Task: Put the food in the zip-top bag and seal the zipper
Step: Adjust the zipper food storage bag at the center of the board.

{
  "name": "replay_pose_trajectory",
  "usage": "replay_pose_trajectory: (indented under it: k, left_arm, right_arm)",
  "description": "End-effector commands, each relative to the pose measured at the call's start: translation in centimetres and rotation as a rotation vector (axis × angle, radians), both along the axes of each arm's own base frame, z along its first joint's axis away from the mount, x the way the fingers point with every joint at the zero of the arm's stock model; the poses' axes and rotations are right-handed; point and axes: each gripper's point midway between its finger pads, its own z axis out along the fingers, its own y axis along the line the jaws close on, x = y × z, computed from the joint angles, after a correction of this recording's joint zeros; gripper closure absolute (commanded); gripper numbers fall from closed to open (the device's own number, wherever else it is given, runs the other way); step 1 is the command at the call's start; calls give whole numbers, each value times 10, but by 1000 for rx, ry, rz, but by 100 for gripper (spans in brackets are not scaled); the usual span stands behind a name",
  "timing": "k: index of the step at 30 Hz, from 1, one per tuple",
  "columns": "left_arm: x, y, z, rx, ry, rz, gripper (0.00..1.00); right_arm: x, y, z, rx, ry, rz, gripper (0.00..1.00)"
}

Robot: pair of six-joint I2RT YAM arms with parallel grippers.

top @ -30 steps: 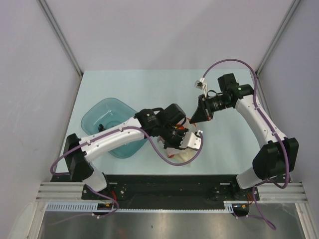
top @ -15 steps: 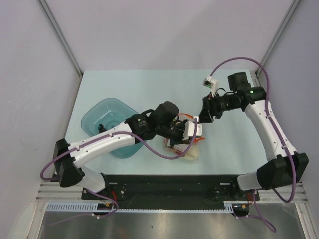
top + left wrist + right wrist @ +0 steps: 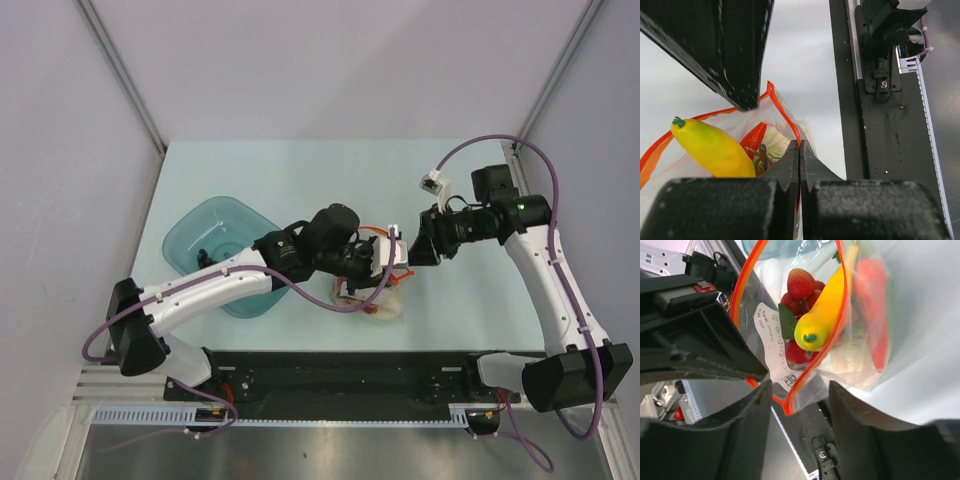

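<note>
Close to the front edge of the desk (image 3: 300, 175), the bag (image 3: 372, 303) sags from its mouth. The banana (image 3: 827, 305), berries (image 3: 800, 287) and pepper (image 3: 872, 305) are inside it. Just beyond, both hands meet at the same corner of the mouth. The left hand (image 3: 799, 150) is pinched tight on one lip of the zipper (image 3: 784, 113). The right hand (image 3: 799, 390) is narrowly parted and straddles the corner without clearly gripping it. From there the strip runs away from both hands as a gaping loop, so sealing probably starts at this corner and works along its length. The bowl (image 3: 215, 215) sits off to the left.
</note>
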Motion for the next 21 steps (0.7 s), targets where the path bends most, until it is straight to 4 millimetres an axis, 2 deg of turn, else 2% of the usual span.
replay_pose_trajectory:
  k: [1,2,5,6,8,9,10,11,12,14,15,17,21]
  left_arm:
    - [1,-11,34,-105,-20,-6,100]
    - [1,-11,32,-100,-18,-5,100]
    - [2,-10,32,-102,-22,-1,100]
    - [2,-9,32,-103,-20,4,100]
    - [4,-8,34,-110,-11,17,100]
    - [7,-6,35,-115,11,40,100]
    - [11,-4,37,-125,23,65,96]
    - [16,-2,40,-134,41,90,82]
    - [28,5,47,-156,73,146,78]
    - [40,14,54,-185,91,182,75]
    - [52,22,57,-195,89,218,73]
    - [59,30,66,-215,60,230,65]
    - [67,35,53,-138,18,218,64]
  right_arm:
    - [7,12,-1,0,-25,-10,51]
    - [14,12,-3,-12,-47,-20,53]
    - [20,11,-6,-37,-57,-30,67]
    - [21,11,-8,-44,-55,-34,78]
    - [23,8,-11,-64,-65,-36,88]
    - [24,7,-12,-69,-67,-38,100]
    - [25,6,-12,-73,-71,-40,100]
    - [24,6,-12,-75,-69,-36,100]
    - [24,6,-11,-74,-72,-35,100]
    - [24,7,-9,-71,-76,-34,100]
    - [24,8,-8,-66,-80,-29,100]
    - [25,8,-5,-60,-92,-31,100]
    - [25,10,1,-40,-98,-27,100]
